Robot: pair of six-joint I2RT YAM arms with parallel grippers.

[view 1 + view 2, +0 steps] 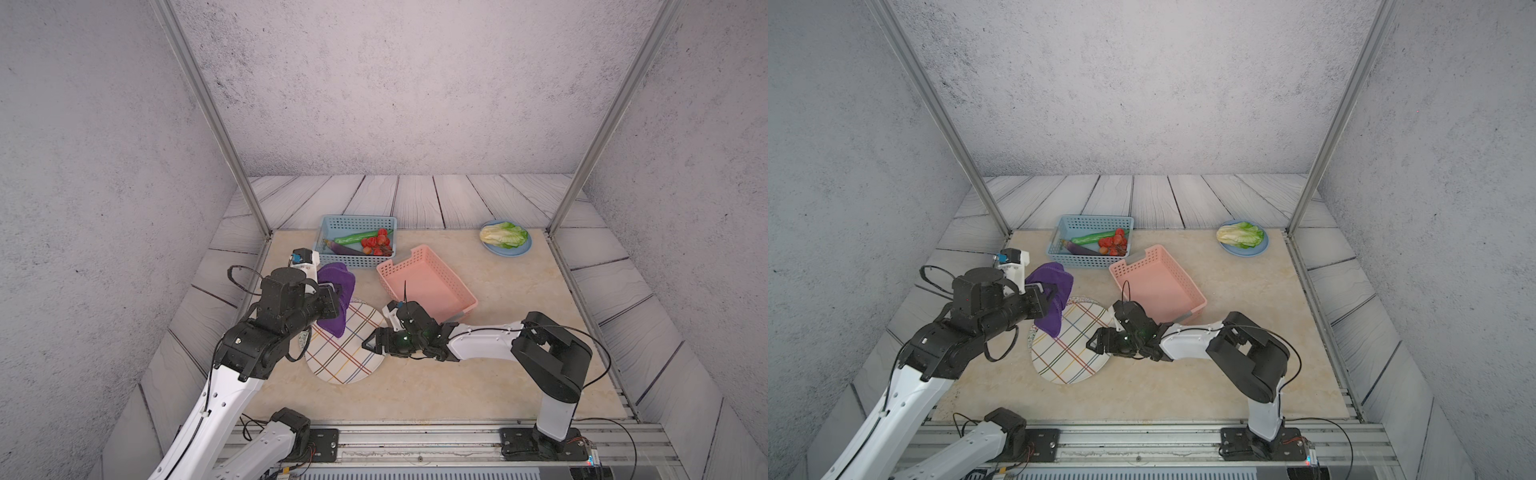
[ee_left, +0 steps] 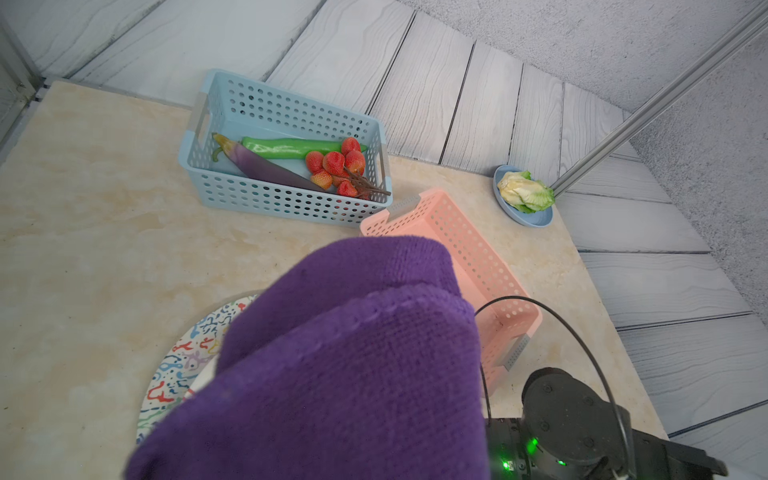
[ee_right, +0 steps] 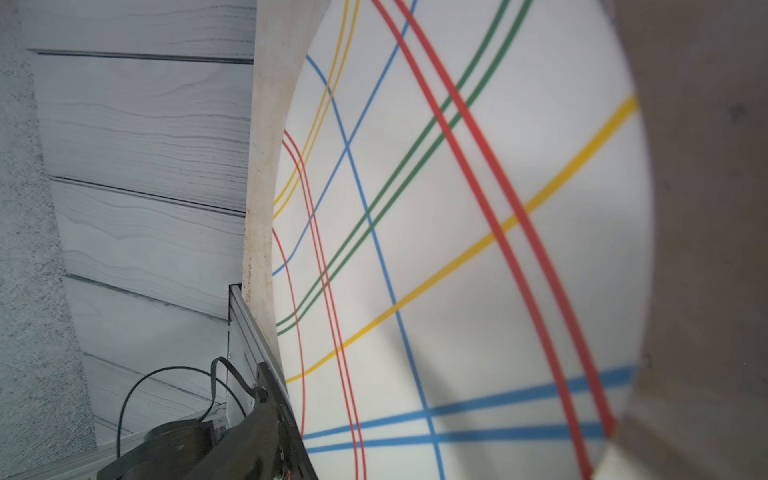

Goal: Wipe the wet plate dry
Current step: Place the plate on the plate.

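Beige tabletop (image 1: pixel 519 299), plaid plate (image 1: pixel 353 357) just beside right gripper (image 1: pixel 371 343)

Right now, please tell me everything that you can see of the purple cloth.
The purple cloth is a soft towel with a knitted-looking surface and a stitched hem, bunched into thick folds. The left gripper is shut on its middle, with the jaws half buried in the fabric, so it hangs in the air. Its lowest corner droops over the far left part of the round white plate with coloured crossing lines. Whether that corner touches the plate cannot be told.
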